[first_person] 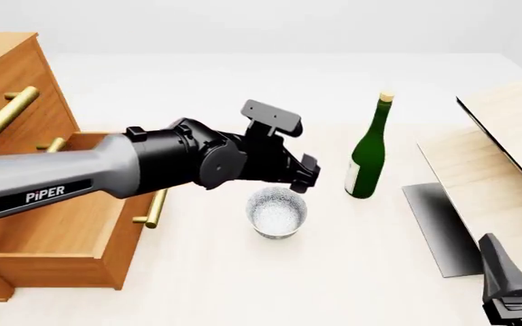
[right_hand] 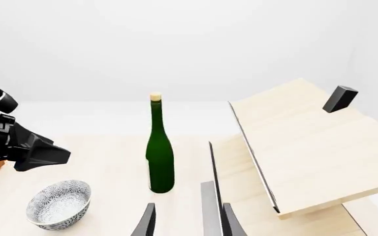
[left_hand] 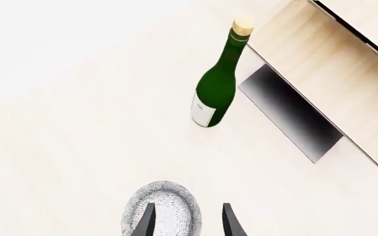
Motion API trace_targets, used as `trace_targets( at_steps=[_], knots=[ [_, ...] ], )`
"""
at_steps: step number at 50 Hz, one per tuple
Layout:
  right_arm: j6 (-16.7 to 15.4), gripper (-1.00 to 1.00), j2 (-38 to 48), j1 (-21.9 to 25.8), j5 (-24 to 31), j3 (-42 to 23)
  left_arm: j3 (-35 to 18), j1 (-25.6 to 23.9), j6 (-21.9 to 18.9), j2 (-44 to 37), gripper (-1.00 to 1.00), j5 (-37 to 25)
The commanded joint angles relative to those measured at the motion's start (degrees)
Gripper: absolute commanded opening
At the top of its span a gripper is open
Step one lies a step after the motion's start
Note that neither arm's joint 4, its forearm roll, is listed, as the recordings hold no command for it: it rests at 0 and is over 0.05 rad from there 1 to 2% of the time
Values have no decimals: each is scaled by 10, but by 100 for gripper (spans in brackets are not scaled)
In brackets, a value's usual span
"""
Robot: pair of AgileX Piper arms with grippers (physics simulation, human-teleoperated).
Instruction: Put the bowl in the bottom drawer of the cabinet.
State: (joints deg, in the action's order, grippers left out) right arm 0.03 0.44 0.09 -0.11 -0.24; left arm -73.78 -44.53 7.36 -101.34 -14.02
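Two dark fingers [left_hand: 146, 222] of our left gripper [left_hand: 187, 222] are standing spread apart, straddling the near rim of the bowl [first_person: 277, 212] without pinching it (one finger is showing over the bowl's speckled inside, the other outside it). We are hovering just above the bowl in the front view, and it is sitting upright on the pale table [first_person: 242, 285], just beside the pulled-out bottom drawer [first_person: 57, 234] of the cabinet [first_person: 7, 81]. Gold bar handles [first_person: 5, 112] are sticking out from the drawer fronts. Beyond the bowl, a green wine bottle [first_person: 368, 153] with a cork-coloured top is standing upright, near the bowl yet apart from it. To the bottle's right, pale wood panels [first_person: 506, 170] with a dark edge are leaning over a dark grey patch on the table. Our right gripper [right_hand: 185, 221] is hanging low at the table's near right corner, its fingers parted and holding nothing. Behind everything, we are seeing only a plain white backdrop.
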Motion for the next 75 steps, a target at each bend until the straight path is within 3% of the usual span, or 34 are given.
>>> trace_targets(
  at_steps=[1,12,55,75],
  knots=[
    [0,100,0,0,0,0,-3,1,12,-19,100,4],
    [0,100,0,0,0,0,14,-12,31,-29,100,10],
    [0,100,0,0,0,0,-12,-21,58,-94,100,3],
    [0,100,0,0,0,0,1,-28,77,-120,100,26]
  ],
)
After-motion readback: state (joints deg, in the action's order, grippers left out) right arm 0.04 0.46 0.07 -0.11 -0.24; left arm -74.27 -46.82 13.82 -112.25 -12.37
